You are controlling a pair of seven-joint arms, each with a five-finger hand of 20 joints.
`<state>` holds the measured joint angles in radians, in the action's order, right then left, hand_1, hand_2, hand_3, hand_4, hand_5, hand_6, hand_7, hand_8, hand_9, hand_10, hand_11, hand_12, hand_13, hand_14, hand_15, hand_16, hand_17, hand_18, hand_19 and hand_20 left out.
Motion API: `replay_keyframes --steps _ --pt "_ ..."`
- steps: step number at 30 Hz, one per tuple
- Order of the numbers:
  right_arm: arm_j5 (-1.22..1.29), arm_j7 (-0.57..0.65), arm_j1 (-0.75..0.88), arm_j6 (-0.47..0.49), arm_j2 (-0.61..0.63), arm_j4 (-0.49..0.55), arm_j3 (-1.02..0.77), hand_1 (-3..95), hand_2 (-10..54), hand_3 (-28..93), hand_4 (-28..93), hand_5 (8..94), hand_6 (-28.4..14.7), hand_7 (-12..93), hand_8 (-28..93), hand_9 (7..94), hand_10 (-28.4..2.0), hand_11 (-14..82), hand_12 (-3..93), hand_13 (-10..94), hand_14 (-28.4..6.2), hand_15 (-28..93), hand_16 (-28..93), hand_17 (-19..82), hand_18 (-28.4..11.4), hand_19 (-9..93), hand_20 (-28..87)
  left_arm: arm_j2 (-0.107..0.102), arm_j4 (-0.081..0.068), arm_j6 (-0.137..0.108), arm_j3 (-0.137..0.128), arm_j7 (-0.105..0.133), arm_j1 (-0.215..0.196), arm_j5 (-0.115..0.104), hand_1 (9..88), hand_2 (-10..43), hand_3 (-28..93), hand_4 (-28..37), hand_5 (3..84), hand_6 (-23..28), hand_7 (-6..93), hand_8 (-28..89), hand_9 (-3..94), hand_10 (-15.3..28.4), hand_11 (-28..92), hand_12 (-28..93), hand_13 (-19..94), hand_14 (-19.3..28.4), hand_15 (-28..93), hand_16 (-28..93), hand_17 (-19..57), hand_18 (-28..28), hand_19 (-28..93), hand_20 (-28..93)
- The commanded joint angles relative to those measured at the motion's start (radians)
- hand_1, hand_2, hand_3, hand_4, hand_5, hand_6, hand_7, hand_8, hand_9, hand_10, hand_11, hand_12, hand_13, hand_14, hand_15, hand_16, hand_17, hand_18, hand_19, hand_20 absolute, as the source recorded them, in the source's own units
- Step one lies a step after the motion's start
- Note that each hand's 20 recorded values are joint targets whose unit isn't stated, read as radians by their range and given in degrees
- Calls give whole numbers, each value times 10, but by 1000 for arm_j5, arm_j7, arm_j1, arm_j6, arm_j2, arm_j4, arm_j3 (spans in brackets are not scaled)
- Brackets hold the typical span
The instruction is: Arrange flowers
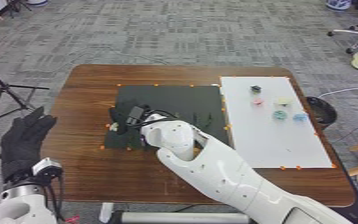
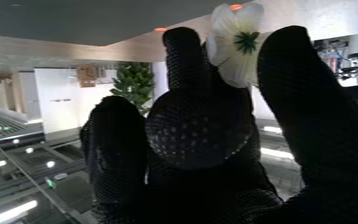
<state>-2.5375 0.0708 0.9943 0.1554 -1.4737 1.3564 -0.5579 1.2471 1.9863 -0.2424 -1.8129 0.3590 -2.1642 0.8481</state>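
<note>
Closest to the camera in the head view, a smooth white jointed right arm slants in from the near right and reaches over a large brown wooden table standing on grey carpet. On the table's right side lies a long rectangular white sheet; just left of it is a square dark mat. The black-gloved right robot hand is above the left part of that mat, and the right wrist view shows it clamped on a white-petalled flower with a green middle, pinched between its gloved tips. The black-gloved left robot hand is at the table's left edge, its fingers straight and relaxed, pointing away from the camera.

Smaller pieces sit grouped on the far half of the white sheet, apart from one another: a pale yellow flower head, a mint-green flower head nearer the camera, a light blue flower head to its right, a pink flower head, and a little dark piece beyond the pink one. Thin green stems lie on the dark mat, right of the robot hand. Smallest are the orange markers spaced along the edges of sheet and mat.
</note>
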Motion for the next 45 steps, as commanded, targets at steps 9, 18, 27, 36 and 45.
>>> replay_keyframes --steps 9,18,27,36,45 --pt "54 27 4 5 35 42 12 294 -87 619 -101 549 -23 86 -77 636 -167 79 107 918 -27 567 324 626 -147 932 545 11 1 13 -2 -2 -2 -1 226 52 704 -283 522 22 153 -75 534 147 246 147 419 175 243 1 84 113 99 193" --pt "104 49 2 2 45 61 31 217 -12 571 -111 551 -4 87 -87 596 -178 71 93 913 -36 560 319 616 -162 932 538 15 1 16 -4 -4 -1 3 229 49 705 -283 524 21 159 -75 534 147 245 147 419 175 242 2 84 114 98 193" --pt "105 55 -3 0 51 62 36 205 -1 568 -113 511 -8 80 -90 569 -175 68 90 904 -42 560 314 601 -175 932 534 17 1 18 -5 -6 0 5 230 47 705 -283 525 21 159 -76 534 147 246 148 419 175 244 3 83 113 98 194" --pt "171 61 -102 -54 142 112 79 201 -7 578 -105 451 -18 66 -74 562 -177 68 94 897 -46 560 313 592 -179 932 531 18 1 18 -5 -6 0 6 233 47 700 -283 526 21 160 -75 533 147 246 148 419 177 245 2 83 113 97 194" --pt "334 86 -188 -286 415 300 58 274 -92 622 -100 486 -30 79 -65 559 -162 73 135 831 -63 551 302 517 -191 918 477 20 1 20 -7 -8 0 7 236 42 702 -283 526 22 161 -75 533 147 246 148 418 177 246 3 83 114 97 194"
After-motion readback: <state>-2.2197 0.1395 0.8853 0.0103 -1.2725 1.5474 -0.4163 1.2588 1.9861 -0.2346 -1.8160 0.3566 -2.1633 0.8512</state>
